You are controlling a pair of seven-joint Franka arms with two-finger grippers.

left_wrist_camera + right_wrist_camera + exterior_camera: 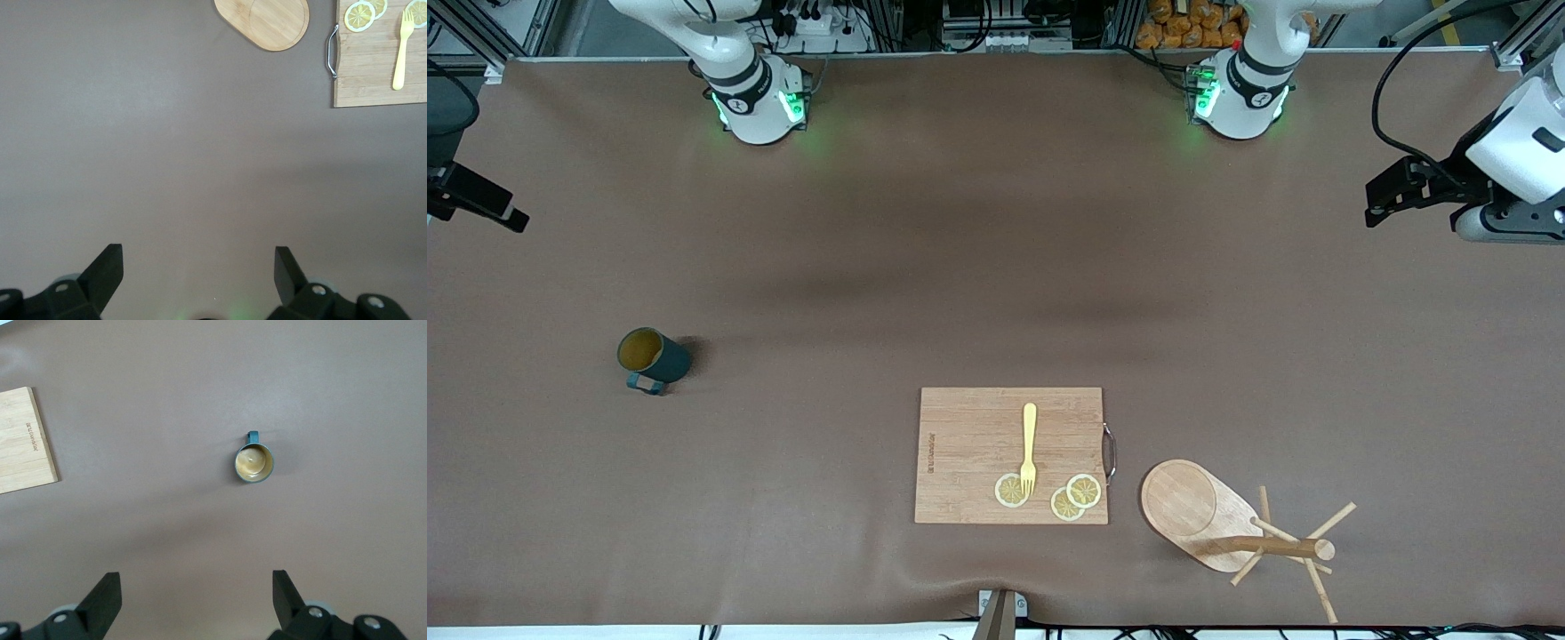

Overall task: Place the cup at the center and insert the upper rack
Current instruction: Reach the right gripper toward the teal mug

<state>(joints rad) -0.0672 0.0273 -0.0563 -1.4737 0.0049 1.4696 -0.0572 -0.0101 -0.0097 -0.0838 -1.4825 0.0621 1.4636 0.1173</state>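
Note:
The dark teal cup (654,358) with a tan inside stands upright on the brown table toward the right arm's end; it also shows in the right wrist view (253,462). The wooden upper rack (1200,516) rests on its oval base near the front camera, toward the left arm's end, its post and pegs showing; the left wrist view catches only its base (263,23). My left gripper (1383,200) (199,257) hangs open over bare table at its own end. My right gripper (489,209) (197,583) is open too, over bare table well short of the cup. Neither holds anything.
A rectangular wooden cutting board (1011,455) with a metal handle lies between cup and rack, nearer the front camera. On it are a yellow fork (1029,449) and three lemon slices (1083,491). Both arm bases stand along the table's back edge.

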